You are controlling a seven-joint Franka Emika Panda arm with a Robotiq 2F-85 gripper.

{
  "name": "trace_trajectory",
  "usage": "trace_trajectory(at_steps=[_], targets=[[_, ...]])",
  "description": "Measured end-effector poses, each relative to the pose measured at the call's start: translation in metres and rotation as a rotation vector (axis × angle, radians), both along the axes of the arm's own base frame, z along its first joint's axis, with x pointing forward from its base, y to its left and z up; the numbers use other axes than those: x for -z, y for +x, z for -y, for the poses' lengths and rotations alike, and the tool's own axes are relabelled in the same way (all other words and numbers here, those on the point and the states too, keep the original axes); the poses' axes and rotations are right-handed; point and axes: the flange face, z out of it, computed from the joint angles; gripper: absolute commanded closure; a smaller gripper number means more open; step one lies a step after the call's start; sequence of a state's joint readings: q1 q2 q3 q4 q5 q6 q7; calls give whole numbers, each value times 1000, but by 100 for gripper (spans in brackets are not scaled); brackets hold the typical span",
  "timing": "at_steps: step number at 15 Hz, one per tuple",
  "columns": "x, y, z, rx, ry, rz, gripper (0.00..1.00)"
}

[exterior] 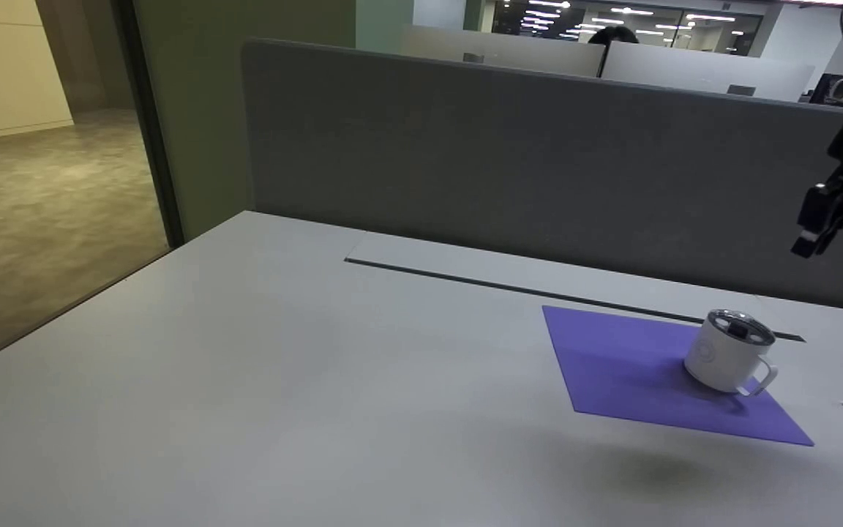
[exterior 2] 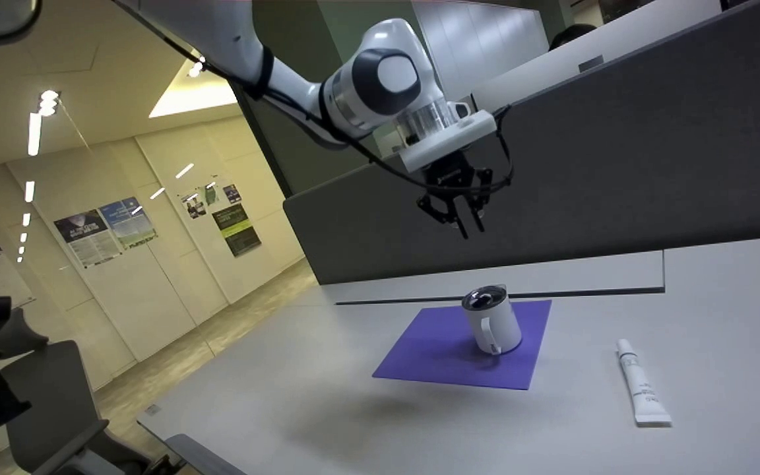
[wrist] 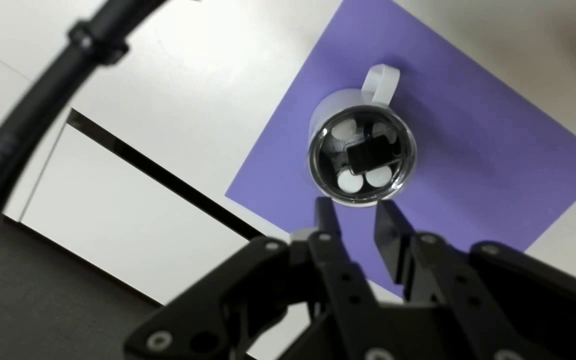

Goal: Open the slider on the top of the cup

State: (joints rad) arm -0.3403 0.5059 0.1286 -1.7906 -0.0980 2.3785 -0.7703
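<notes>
In the wrist view, look down on the cup [wrist: 335,104], upright on the purple sheet [wrist: 508,165], with its handle [wrist: 382,86] toward the upper edge. See the clear lid [wrist: 333,155] in place, the black slider [wrist: 372,153] near its middle and pale round spots about it; cannot tell whether pushed back or across. At the lower edge, find the gripper [wrist: 354,204] released, its fingers [wrist: 327,217] parted by a modest gap and overlapping the near rim from this angle. To the left, see a black cable [wrist: 42,104] over the white table [wrist: 193,90], near the end of a dark slot [wrist: 165,177].

In an exterior view, see the arm [exterior 2: 347,99] extended from the upper left, with the gripper pointing down, above the cup [exterior 2: 495,326] and apart from it. Make out a slim gap between the fingers. To the right, find a white tube [exterior 2: 642,389] lying on the table, well apart from the sheet. Behind, see a grey panel [exterior 2: 617,145]; at left, a chair [exterior 2: 50,389] and posters [exterior 2: 86,231].

In an exterior view, see the cup [exterior: 718,359] near the right edge of the sheet, handle at lower right. Find the gripper above and to the right, apart from the cup; cannot judge the gap from this side. Note the tube cut off by the right edge, and beyond the panel pale partitions [exterior: 524,55] with dark hair [exterior: 612,34] showing over the top.
</notes>
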Motion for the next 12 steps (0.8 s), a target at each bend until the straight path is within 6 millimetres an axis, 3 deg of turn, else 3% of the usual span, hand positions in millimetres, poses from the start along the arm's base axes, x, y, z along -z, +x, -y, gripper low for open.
trace_trajectory(at_steps=[3,6,12], targets=[[-29,0,13,20,-28,-41,20],[-37,0,14,22,-39,-69,2],[-36,3,4,4,-40,-68,0]])
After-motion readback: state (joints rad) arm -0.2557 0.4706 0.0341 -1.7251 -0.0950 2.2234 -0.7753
